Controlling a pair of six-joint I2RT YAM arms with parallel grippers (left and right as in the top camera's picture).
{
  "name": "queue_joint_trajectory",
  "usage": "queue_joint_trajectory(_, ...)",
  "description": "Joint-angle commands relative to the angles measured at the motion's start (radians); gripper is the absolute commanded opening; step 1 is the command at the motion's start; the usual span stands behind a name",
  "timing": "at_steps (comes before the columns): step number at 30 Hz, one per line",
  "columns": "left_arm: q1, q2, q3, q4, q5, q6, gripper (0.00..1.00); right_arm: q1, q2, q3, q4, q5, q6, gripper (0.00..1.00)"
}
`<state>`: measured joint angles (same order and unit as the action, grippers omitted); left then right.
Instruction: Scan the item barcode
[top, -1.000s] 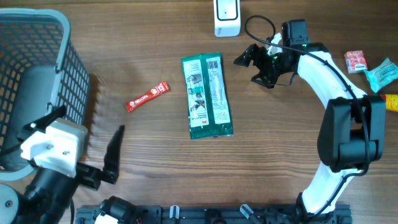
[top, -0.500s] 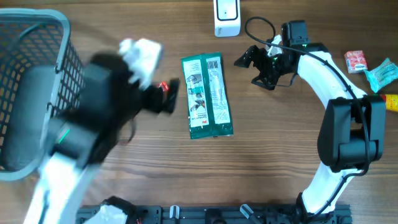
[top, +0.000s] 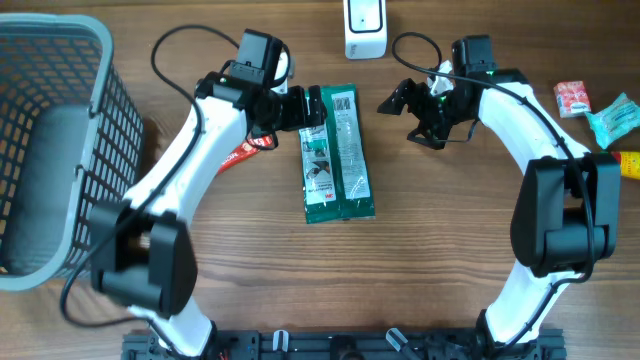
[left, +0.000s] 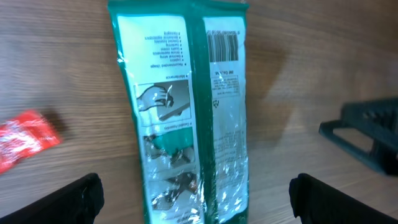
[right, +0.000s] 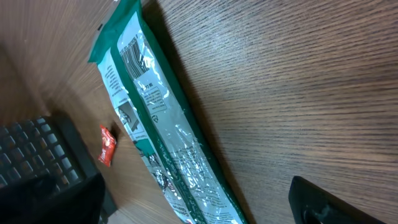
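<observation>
The item is a long green packet (top: 335, 155) lying flat mid-table, its barcode (top: 343, 101) face up at the far end. My left gripper (top: 311, 108) hovers open over that far end, and the left wrist view shows the packet (left: 186, 118) and barcode (left: 222, 45) between the wide-apart fingers (left: 78, 199). My right gripper (top: 402, 115) stands open just right of the packet, touching nothing. Its wrist view shows the packet (right: 161, 130) and barcode (right: 132, 50) running diagonally between its fingers (right: 329, 202). A white scanner-like device (top: 365, 25) stands at the far edge.
A grey basket (top: 60, 150) fills the left side. A small red sachet (top: 240, 155) lies left of the packet, under the left arm. Small packets (top: 572, 98) (top: 612, 118) and a yellow object (top: 630, 163) sit at the right edge.
My left arm has swung from the near left corner across the table to the packet's far end. The right gripper has hardly moved. The packet lies where it was.
</observation>
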<state>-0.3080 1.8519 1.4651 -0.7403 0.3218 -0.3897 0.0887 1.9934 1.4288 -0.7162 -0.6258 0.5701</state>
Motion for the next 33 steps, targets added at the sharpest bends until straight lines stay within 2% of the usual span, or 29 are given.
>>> queue_joint_trajectory(1,0.026,0.079,-0.006,0.024,0.143,-0.101,1.00,-0.001,0.011,-0.002,-0.003,0.016,-0.020,0.98)
queue_joint_trajectory(8,0.026,0.179,-0.006,0.050,0.216,-0.116,1.00,-0.001,0.011,-0.002,-0.003,0.016,-0.017,0.99)
queue_joint_trajectory(22,0.029,0.308,-0.007,0.099,0.216,-0.143,0.99,0.004,0.011,-0.002,-0.011,-0.019,0.008,0.99)
queue_joint_trajectory(23,0.030,0.321,-0.007,0.102,0.216,-0.143,0.95,0.006,0.011,-0.002,-0.013,-0.023,0.008,0.99)
queue_joint_trajectory(24,0.031,0.329,-0.007,0.105,0.216,-0.143,0.86,0.009,0.011,-0.002,-0.019,-0.022,0.009,0.99)
queue_joint_trajectory(27,0.032,0.355,-0.007,0.105,0.222,-0.172,0.38,0.017,0.011,-0.002,-0.056,-0.023,0.008,0.99)
queue_joint_trajectory(28,0.031,0.355,-0.007,0.106,0.232,-0.173,0.30,0.019,0.011,-0.002,-0.066,-0.023,0.008,0.99)
queue_joint_trajectory(29,0.031,0.356,-0.007,0.111,0.240,-0.173,0.17,0.020,0.011,-0.002,-0.079,-0.023,0.008,0.99)
queue_joint_trajectory(31,0.031,0.355,-0.006,0.126,0.258,-0.173,0.04,0.021,0.011,-0.002,-0.100,-0.023,0.009,0.99)
queue_joint_trajectory(33,0.031,0.355,-0.006,0.146,0.282,-0.173,0.04,0.021,0.011,-0.002,-0.117,-0.023,0.008,0.99)
